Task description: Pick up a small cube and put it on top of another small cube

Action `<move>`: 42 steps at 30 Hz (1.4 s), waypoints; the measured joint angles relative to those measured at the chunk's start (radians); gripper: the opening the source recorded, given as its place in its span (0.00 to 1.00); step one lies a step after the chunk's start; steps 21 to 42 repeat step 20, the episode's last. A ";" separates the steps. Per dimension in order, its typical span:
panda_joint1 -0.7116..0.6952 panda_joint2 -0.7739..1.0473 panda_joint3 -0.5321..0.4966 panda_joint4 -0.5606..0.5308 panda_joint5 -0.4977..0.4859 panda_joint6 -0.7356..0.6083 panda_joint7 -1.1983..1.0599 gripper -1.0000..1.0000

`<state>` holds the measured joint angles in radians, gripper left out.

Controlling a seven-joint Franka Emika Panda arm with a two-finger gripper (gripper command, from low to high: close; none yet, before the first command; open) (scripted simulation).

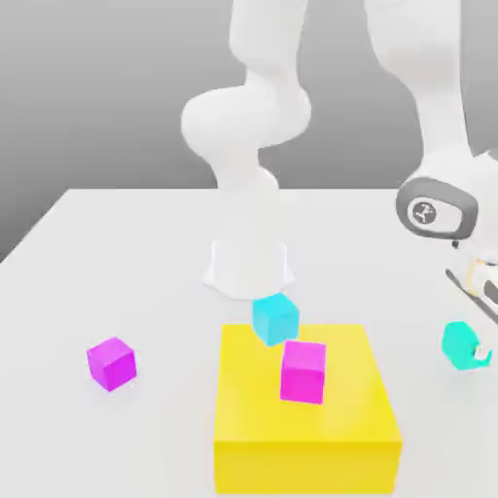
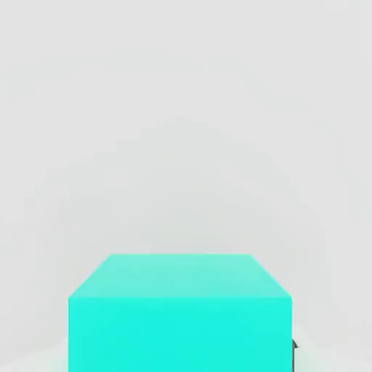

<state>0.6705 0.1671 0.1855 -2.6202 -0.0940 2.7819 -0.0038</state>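
The white surface (image 1: 117, 253) carries everything here, and the white arm (image 1: 248, 146) rises from its base just behind the big yellow block (image 1: 331, 428), then loops up and comes back down on the exterior view's right. The yellow block is easily the biggest thing sitting there, low and wide, so I'll use it as the landmark. On its top face sits a pink cube (image 1: 303, 371), about in the middle. A sky-blue cube (image 1: 275, 319) is at the block's far edge, between the block and the arm's base; can't really tell if it's resting on the block or just behind it. A purple cube (image 1: 112, 363) sits well off to the block's left in the exterior view, on its own. The small teal cube (image 1: 457, 344) is off to the block's right in that view, near the edge of the picture, right at the gripper (image 1: 477, 356) under the arm's wrist. In the hand view the teal cube (image 2: 180, 312) is big and close, with a dark bit of a finger peeking out at its side. Honestly can't tell whether the gripper is clamped on it or just around it.
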 joint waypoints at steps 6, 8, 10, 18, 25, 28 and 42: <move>-0.209 -0.219 -0.124 -0.006 0.065 -0.206 -0.040 0.00; -0.261 -0.289 -0.165 -0.006 0.069 -0.275 -0.041 0.00; -0.316 -0.357 -0.216 -0.007 0.067 -0.343 -0.037 0.00; -0.398 -0.316 -0.294 -0.052 0.071 -0.259 -0.039 1.00; -0.398 -0.316 -0.294 -0.052 0.071 -0.259 -0.039 1.00; -0.398 -0.316 -0.294 -0.052 0.071 -0.259 -0.039 1.00; -0.398 -0.316 -0.294 -0.052 0.071 -0.259 -0.039 1.00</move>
